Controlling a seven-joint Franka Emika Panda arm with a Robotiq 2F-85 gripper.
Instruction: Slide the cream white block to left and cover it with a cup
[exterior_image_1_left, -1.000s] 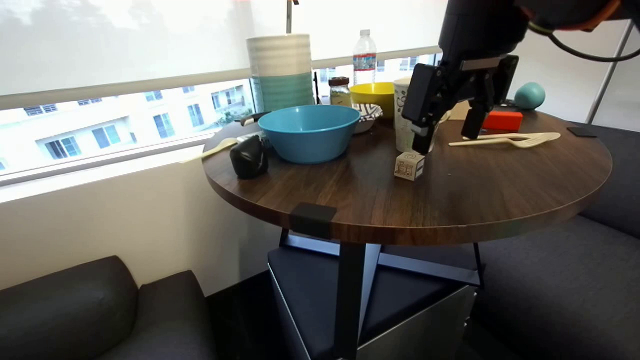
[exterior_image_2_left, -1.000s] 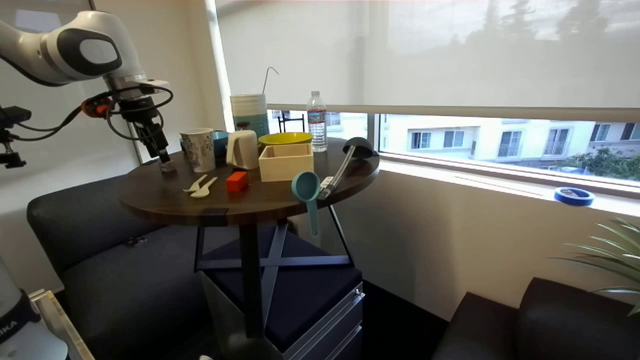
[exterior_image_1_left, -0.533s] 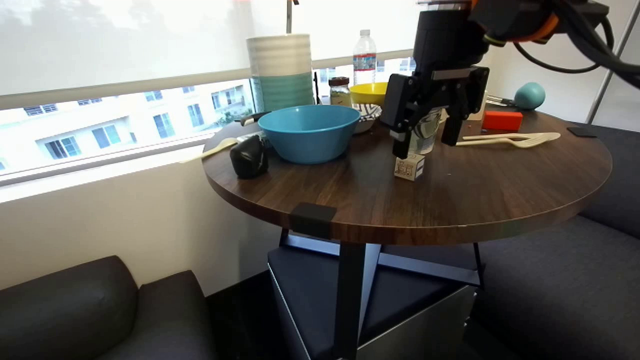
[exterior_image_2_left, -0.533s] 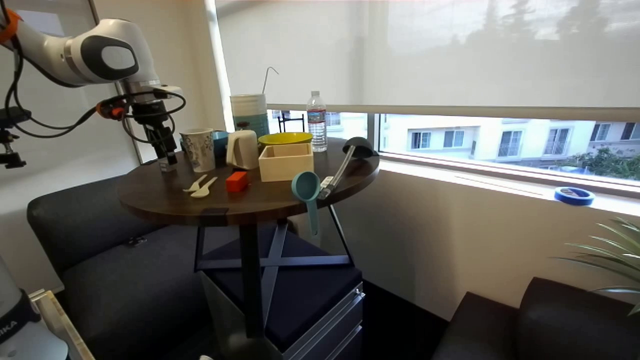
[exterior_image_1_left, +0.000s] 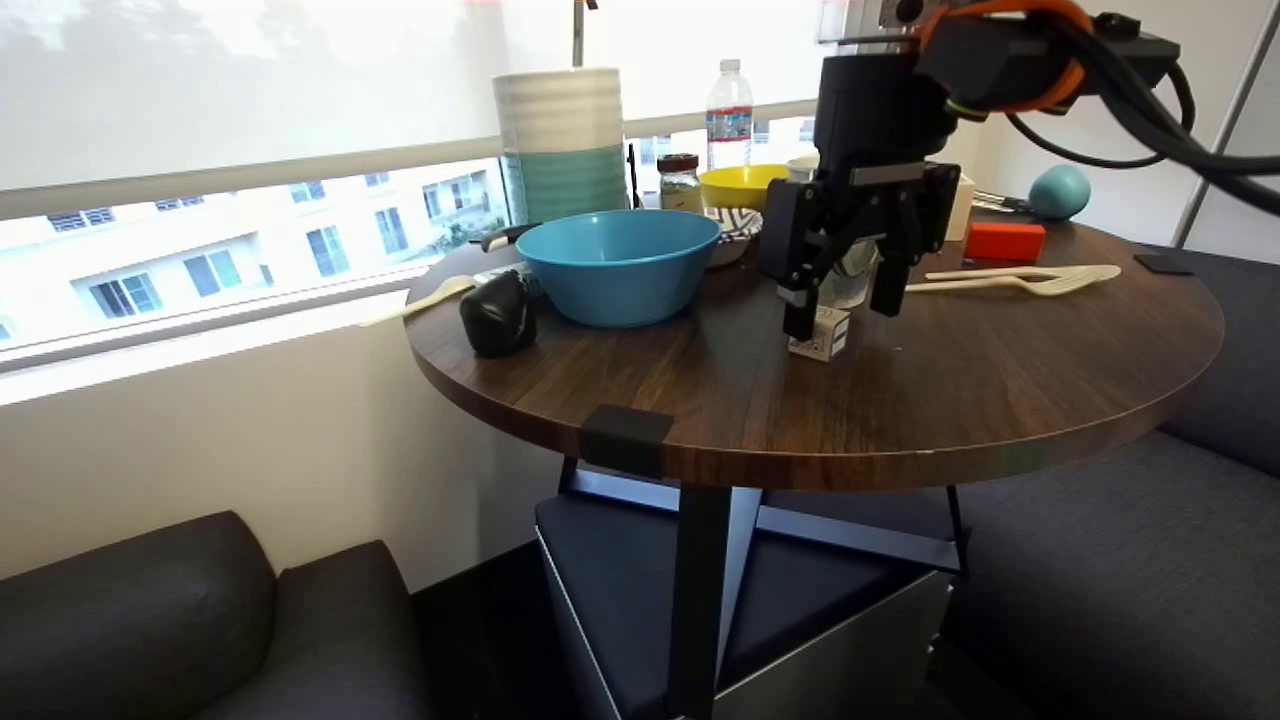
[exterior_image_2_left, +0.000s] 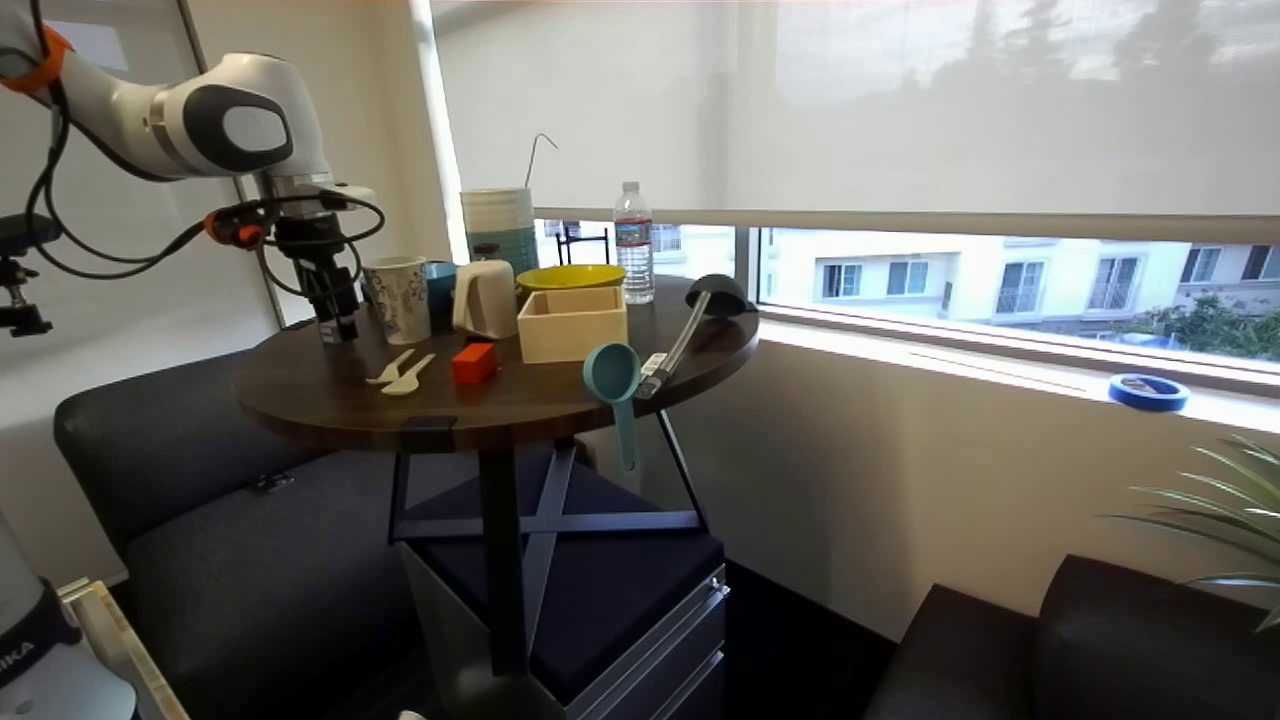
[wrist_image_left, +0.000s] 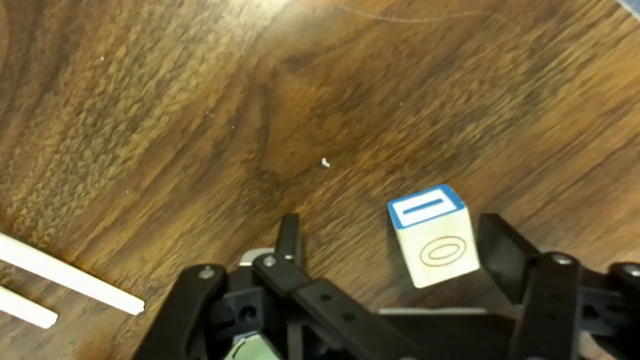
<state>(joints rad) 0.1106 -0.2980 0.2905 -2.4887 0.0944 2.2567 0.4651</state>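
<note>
The cream white block sits on the table, partly behind a fingertip in an exterior view. In the wrist view the block shows a blue-framed side and lies between the open fingers, close beside the right finger; contact cannot be told. My gripper is open, low over the table around the block. It also shows in the wrist view. The patterned cup stands upright close to the gripper. In an exterior view the cup is mostly hidden behind the gripper.
A blue bowl and a black object stand on the table. A wooden fork and spoon and a red block lie nearby. A cream mug, tan box and yellow bowl stand beyond the cup.
In an exterior view my gripper has moved left and down, so its fingers now sit lower around the block. The block and cup have not visibly moved.
</note>
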